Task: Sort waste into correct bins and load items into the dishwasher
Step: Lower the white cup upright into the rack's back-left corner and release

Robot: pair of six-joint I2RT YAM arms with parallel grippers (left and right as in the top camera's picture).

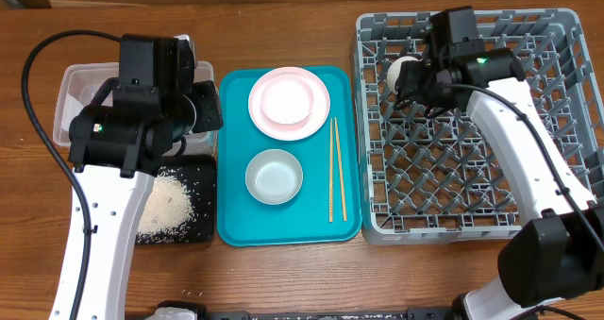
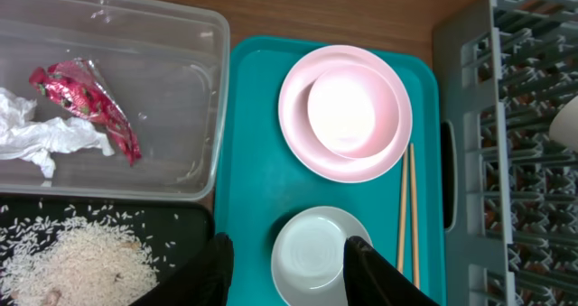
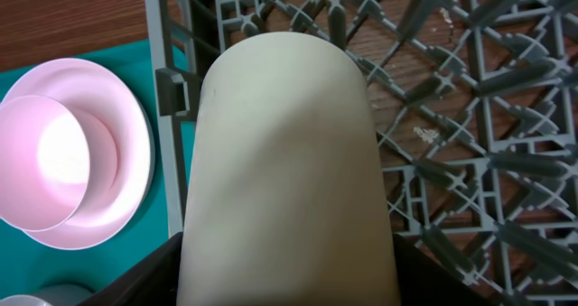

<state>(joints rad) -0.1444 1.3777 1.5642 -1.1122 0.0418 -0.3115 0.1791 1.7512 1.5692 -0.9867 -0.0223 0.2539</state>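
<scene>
Right, overhead first. My right pincer [image 1: 415, 77] sits over the dish rack [image 1: 528, 197], at its far corner on the side of the teal tray [image 1: 236, 216], with the white cup [image 1: 404, 75] lying sideways in its grip. My left pincer [image 1: 196, 112] hangs where the clear tub [image 1: 71, 93] meets the black tray [image 1: 203, 183]; from up here I cannot read its jaws. On the teal tray wait the pink plate [image 1: 321, 98] with one bowl [image 1: 288, 98] on it, a second bowl [image 1: 274, 176] and the chopsticks [image 1: 332, 169].

From the left wrist, the jaws stand well apart and hold nothing. They frame the second bowl below, though I cannot tell whether they touch it. The red wrapper [image 2: 90, 103] and the tissue [image 2: 45, 139] lie in the clear tub, and the rice [image 2: 81, 261] lies in the black tray, so the waste looks sorted.

From the right wrist, the cup fills the view, clamped between the two dark jaws at the bottom edge, with the rack's pegs and rim just behind it. I judge the step in hand to be setting this cup down. To do it well I would lower it until it rests between the pegs, well inside the rim. I would part the jaws only once the rack carries it, then lift straight up so the fingers snag no peg. A cup let go on its side could roll against the rim.
</scene>
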